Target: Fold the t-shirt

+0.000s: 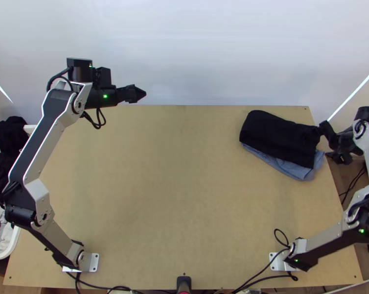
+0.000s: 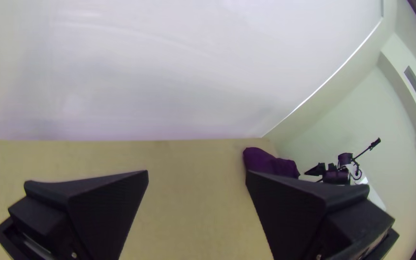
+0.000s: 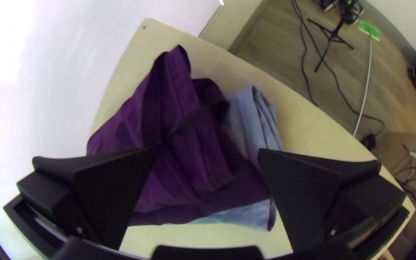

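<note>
Right hand (image 3: 205, 153), fingers spread and gripping nothing, has before it the folded dark shirt (image 3: 184, 163) on blue cloth (image 3: 253, 125), probably stacked for saving place, while left hand (image 2: 197, 173), also unclenched, is well apart.

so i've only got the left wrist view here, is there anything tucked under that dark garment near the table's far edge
Observer: Yes, a light blue garment lies partly under the dark garment, sticking out along its side.
Operator: ok and is the right pincer gripping either of them
Observer: No, that pincer is open above the pile, its fingers apart and no cloth caught between them.
</note>
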`<state>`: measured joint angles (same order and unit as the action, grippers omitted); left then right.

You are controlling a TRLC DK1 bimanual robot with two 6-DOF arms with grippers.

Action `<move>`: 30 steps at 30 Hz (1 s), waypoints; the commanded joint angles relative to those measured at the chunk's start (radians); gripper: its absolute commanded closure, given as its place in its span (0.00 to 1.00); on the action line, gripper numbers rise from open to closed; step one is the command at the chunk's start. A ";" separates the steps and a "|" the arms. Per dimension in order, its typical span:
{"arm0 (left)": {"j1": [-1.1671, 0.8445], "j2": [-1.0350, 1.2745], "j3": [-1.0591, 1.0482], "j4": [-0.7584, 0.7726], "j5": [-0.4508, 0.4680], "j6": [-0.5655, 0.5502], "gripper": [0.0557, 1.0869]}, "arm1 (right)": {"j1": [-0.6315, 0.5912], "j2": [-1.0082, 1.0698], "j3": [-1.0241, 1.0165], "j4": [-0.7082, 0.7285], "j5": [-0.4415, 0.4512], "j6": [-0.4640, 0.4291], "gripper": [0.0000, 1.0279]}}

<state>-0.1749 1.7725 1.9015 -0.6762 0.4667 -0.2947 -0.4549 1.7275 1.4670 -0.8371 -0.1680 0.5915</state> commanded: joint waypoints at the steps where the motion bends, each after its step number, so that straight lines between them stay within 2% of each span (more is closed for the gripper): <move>1: 0.011 -0.007 -0.002 0.000 0.000 0.009 0.04 | -0.025 0.057 0.053 -0.120 -0.077 0.041 0.04; 14: 0.006 -0.005 0.004 0.001 0.000 0.008 0.04 | -0.019 0.178 0.038 -0.126 -0.094 -0.002 0.05; 18: 0.005 -0.004 0.004 0.001 0.000 0.008 0.04 | -0.007 0.195 0.003 -0.065 -0.114 -0.030 0.14; 20: 0.002 -0.001 0.008 0.001 0.000 0.008 0.04 | -0.001 0.193 -0.016 -0.037 -0.120 -0.052 0.28; 21: 0.000 -0.001 0.010 0.001 0.000 0.006 0.04 | -0.001 0.188 -0.023 -0.019 -0.122 -0.052 0.41; 23: 0.000 0.002 0.014 0.001 0.000 0.006 0.04 | -0.001 0.176 -0.030 -0.002 -0.120 -0.058 0.78; 24: -0.002 0.002 0.016 0.001 0.000 0.006 0.04 | -0.001 0.165 -0.030 0.001 -0.120 -0.058 0.93; 30: 0.002 0.007 0.016 0.001 0.000 0.008 0.04 | 0.015 0.080 -0.034 -0.020 -0.120 -0.070 0.95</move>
<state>-0.1738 1.7737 1.9133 -0.6754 0.4664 -0.2874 -0.4549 1.8698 1.4460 -0.8574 -0.2855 0.5415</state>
